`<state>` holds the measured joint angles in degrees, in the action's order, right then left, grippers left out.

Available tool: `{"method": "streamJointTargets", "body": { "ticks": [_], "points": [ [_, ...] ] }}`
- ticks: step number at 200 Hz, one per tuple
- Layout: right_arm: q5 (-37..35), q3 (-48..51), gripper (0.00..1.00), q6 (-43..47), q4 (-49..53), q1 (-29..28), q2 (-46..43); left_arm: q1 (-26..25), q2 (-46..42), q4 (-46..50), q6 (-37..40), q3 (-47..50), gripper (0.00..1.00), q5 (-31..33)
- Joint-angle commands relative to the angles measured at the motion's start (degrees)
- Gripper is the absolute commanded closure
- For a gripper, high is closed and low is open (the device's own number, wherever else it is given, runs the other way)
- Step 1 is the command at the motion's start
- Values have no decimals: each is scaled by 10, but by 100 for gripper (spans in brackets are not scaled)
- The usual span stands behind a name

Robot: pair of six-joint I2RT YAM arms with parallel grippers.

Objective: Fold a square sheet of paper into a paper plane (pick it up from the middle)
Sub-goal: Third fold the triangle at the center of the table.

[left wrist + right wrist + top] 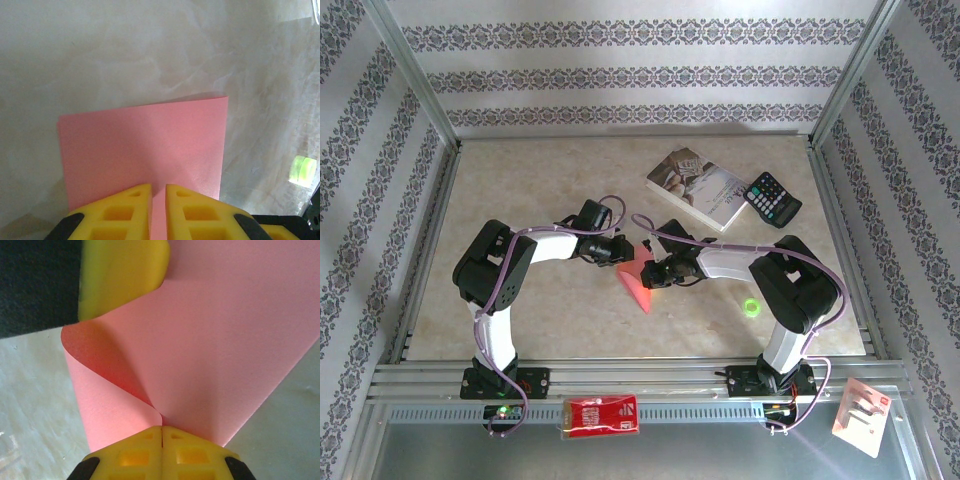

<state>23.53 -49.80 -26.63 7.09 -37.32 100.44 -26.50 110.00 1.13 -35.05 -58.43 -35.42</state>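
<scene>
The square sheet of paper (638, 287) lies between the two arms on the middle of the table (550, 180), showing as a pink-red wedge that points down toward the near edge. The left gripper (620, 250) reaches it from the left and the right gripper (655, 272) from the right, the two meeting close together at the sheet's upper part. In the left wrist view the left gripper (158, 187) has its yellow fingers (125, 210) drawn nearly together, with only a thin slit between them. The sheet (150, 145) lies beneath the fingers, showing through that slit, and spreads flat ahead of the fingertips on the marbled surface. In the right wrist view the right gripper (161, 429) is fully closed, pads pressed together on the sheet (225, 340), which fans upward from the pinch and curls over on its left side. One yellow finger (120, 275) of the left gripper presses the paper at the top left. A green ring (752, 307) lies on the table to the right of the sheet. A book (698, 187) and a calculator (772, 198) lie side by side well beyond it. A red packet (602, 415) sits on the rail at the front.
</scene>
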Motion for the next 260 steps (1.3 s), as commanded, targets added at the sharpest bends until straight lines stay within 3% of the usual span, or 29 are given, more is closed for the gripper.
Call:
{"method": "streamJointTargets", "body": {
  "ticks": [1, 213, 260],
  "points": [
    [-13, -12, 98, 12, 8, 7, 15, 2, 29, 48, 12, 5, 85, 16],
    [-7, -19, 98, 13, 17, 8, 30, 2, 33, 49, 12, 2, 85, 14],
    [-20, 2, 99, 5, 31, 8, 36, 2, 13, 60, 9, -20, 82, 4]
  ]
}}
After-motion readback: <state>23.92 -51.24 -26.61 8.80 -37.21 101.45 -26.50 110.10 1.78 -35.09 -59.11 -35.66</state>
